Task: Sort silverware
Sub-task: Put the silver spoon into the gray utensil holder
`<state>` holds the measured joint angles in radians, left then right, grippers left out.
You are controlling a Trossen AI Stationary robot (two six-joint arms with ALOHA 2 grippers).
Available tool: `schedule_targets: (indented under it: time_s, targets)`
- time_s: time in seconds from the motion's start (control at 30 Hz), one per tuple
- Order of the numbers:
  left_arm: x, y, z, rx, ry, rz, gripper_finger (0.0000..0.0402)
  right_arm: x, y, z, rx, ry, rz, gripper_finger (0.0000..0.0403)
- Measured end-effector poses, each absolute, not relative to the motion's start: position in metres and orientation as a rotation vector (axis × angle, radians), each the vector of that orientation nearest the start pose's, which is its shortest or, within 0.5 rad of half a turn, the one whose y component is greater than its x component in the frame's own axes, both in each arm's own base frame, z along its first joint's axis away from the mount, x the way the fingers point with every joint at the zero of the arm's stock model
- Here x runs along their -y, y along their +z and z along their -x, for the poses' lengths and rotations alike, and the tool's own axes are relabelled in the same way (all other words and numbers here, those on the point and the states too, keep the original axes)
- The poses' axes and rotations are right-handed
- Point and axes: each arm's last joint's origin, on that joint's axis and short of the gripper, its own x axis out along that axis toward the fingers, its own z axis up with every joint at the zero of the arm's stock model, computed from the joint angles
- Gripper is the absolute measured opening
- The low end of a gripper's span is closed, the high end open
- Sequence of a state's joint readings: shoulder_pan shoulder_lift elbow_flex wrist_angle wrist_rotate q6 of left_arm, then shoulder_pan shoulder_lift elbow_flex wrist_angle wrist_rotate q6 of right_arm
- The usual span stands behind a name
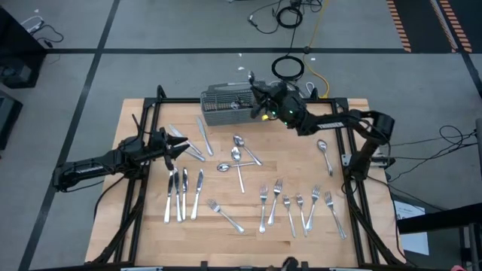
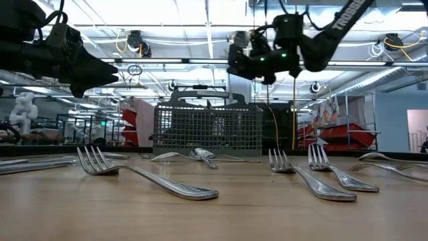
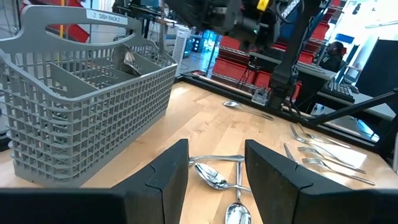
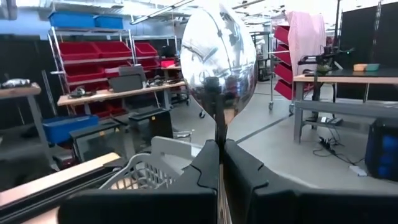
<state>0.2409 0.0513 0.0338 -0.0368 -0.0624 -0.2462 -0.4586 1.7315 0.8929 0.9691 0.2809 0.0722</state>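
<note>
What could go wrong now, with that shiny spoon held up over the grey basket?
The right tool pinches the spoon only by its thin handle, bowl upward, so it might twist or slip while being lowered. The basket has separate compartments; from above, the spoon could drop into the wrong one or catch on the rim. The left tool hangs open over the knives on the table, close to the basket, so the two arms might crowd each other.

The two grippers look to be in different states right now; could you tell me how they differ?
The right gripper is shut on a spoon, bowl up, above the grey basket; the left gripper is open and empty. The right is at the table's far edge; the left hovers over the left side. Both are dark and two-fingered.
</note>
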Motion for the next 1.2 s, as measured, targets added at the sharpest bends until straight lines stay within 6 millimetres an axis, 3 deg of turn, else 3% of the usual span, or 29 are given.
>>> schedule_targets:
  time_s: [0.27,0.47,0.7,0.93,1.2]
  targets:
    - [-0.025,0.167,-0.095,-0.022,0.308,0.252,0.0164,0.191,0.220,-0.354,0.062,-0.706,-0.041,0.0000]
    - [-0.025,0.167,-0.095,-0.024,0.309,0.252,0.0164,0.199,0.201,-0.354,-0.035,-0.727,-0.100,0.0000]
    - [-0.025,0.167,-0.095,-0.025,0.308,0.253,0.0164,0.202,0.193,-0.351,-0.102,-0.743,-0.171,0.0004]
    - [-0.025,0.167,-0.095,-0.024,0.308,0.254,0.0164,0.203,0.190,-0.349,-0.126,-0.753,-0.196,0.0035]
    - [-0.025,0.167,-0.095,-0.024,0.308,0.256,0.0164,0.203,0.190,-0.349,-0.125,-0.753,-0.198,0.0045]
